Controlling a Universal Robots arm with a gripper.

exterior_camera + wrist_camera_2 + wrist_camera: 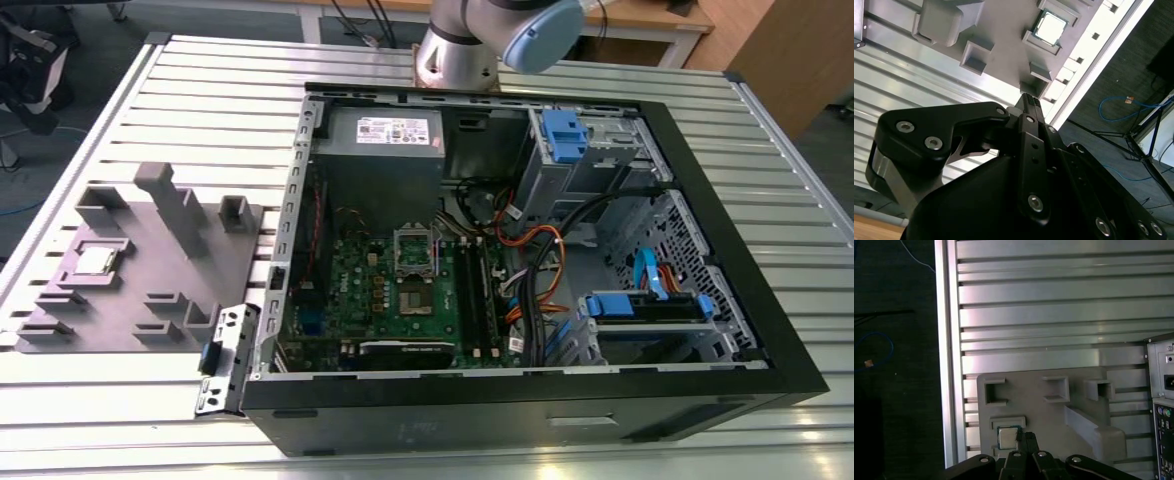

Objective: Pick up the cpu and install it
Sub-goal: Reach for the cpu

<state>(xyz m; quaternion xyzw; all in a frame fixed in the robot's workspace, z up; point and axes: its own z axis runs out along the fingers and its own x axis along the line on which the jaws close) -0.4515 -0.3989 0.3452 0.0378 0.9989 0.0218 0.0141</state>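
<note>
The cpu (96, 260) is a small square chip with a pale metal top. It lies flat in a recess of the grey moulded tray (134, 290), at the exterior view's left. Both wrist views look down on it from well above: the cpu (1050, 27) and cpu (1007, 437) rest untouched in the tray (1054, 415). My gripper (1026, 439) hangs high over the tray with its black fingers (1030, 102) pressed together and nothing between them. The shiny socket frame (416, 247) sits on the green motherboard inside the open computer case (534, 390).
The arm's base and a blue-capped joint (541, 35) stand behind the case. The case holds a grey power supply (387, 135), cable bundles and blue drive brackets (647, 305). The ribbed metal table (1054, 315) ends at an edge (949, 365) beside the tray, with dark floor beyond.
</note>
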